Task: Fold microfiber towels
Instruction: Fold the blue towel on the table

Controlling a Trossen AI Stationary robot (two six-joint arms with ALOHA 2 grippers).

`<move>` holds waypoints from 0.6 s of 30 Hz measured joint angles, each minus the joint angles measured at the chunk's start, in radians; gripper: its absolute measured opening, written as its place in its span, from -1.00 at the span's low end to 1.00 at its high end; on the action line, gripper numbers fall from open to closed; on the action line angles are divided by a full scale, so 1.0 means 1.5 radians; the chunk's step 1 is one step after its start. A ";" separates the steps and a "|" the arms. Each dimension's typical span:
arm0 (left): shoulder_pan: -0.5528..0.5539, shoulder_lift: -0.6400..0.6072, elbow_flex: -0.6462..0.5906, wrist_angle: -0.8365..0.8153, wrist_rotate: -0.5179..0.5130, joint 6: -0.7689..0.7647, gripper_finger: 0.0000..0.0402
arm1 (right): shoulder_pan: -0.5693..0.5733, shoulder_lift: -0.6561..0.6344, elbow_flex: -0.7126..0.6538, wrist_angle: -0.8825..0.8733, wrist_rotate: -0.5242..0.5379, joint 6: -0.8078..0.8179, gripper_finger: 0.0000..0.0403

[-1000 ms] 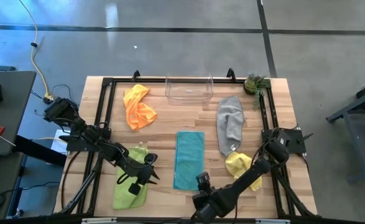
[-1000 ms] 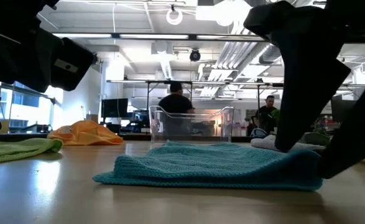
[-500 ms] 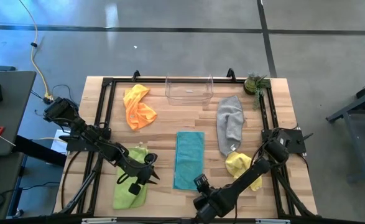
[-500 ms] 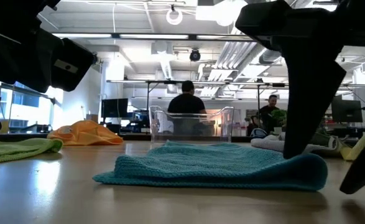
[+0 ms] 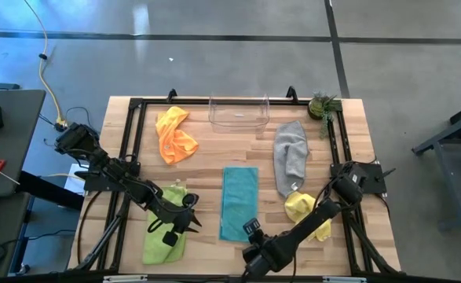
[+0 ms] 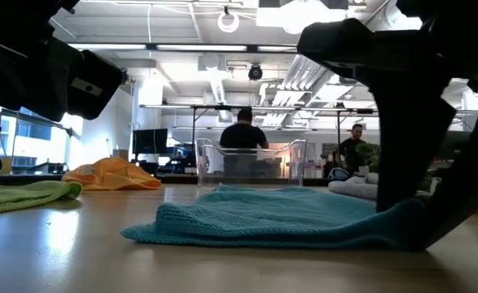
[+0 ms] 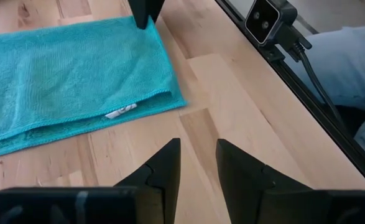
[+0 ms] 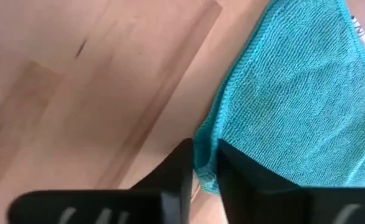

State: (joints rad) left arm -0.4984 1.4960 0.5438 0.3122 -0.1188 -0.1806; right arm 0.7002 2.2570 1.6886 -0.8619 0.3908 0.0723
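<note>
Table [image 5: 214, 169]: pale wooden boards, smooth and flat, framed by a dark metal rail – the largest surface, lying under both grippers.
Teal towel [image 5: 238, 201]: a soft looped-pile cloth, folded into a long rectangle, spread flat ahead of the right gripper; a small white tag is seen at its hem in the left wrist view.
Handling: judged light, limp and a little grippy – it should drape and sag when lifted, so a corner or a doubled edge is the likely place to be taken, not the middle.
Right gripper [image 8: 205, 163]: set at the towel's near corner, fingers drawn almost together with the cloth's edge pinched between them.
Left gripper [image 7: 198, 163]: held above bare wood just beside the teal towel, fingers a narrow gap apart, nothing held.
Lime green towel [image 5: 166, 226]: a rumpled strip, lying under the left arm.
Grey towel [image 5: 290, 156]: a long, loosely creased cloth, beyond the right arm.
Orange towel [image 5: 174, 134]: bunched in soft folds, well beyond the left gripper.
Yellow towel [image 5: 302, 209]: a small crumpled heap, partly hidden under the right arm.
Clear bin [image 5: 239, 112]: stiff see-through plastic, at the far edge, well apart from both grippers.
</note>
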 joint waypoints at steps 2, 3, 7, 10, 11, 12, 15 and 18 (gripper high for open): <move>0.000 0.000 0.000 0.000 0.000 -0.002 -0.54 | 0.000 0.000 0.000 0.000 -0.001 0.012 -0.87; 0.000 0.000 0.000 0.000 -0.002 -0.002 -0.54 | 0.000 0.001 0.001 -0.001 0.003 0.019 -0.92; 0.000 0.000 0.013 -0.001 -0.015 0.005 -0.53 | 0.002 0.003 0.004 -0.003 0.016 0.035 -0.97; 0.000 0.000 0.028 -0.002 -0.018 0.031 -0.46 | -0.002 0.003 0.004 -0.002 0.018 0.067 -0.95; 0.000 0.000 0.034 -0.003 -0.018 0.039 -0.44 | -0.004 0.001 0.004 -0.002 0.018 0.075 -0.95; 0.000 0.000 0.038 -0.004 -0.018 0.046 -0.40 | -0.005 -0.001 0.004 -0.002 0.025 0.082 -0.95; 0.000 0.008 0.048 -0.012 -0.019 0.075 -0.28 | -0.009 -0.012 0.004 0.001 0.041 0.109 -0.98; -0.004 0.036 0.061 -0.013 -0.029 0.099 -0.16 | -0.017 -0.025 0.004 0.004 0.052 0.150 -0.99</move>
State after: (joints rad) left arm -0.5051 1.5506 0.6353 0.2920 -0.1626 -0.0318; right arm 0.6749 2.2200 1.6947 -0.8564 0.4683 0.2978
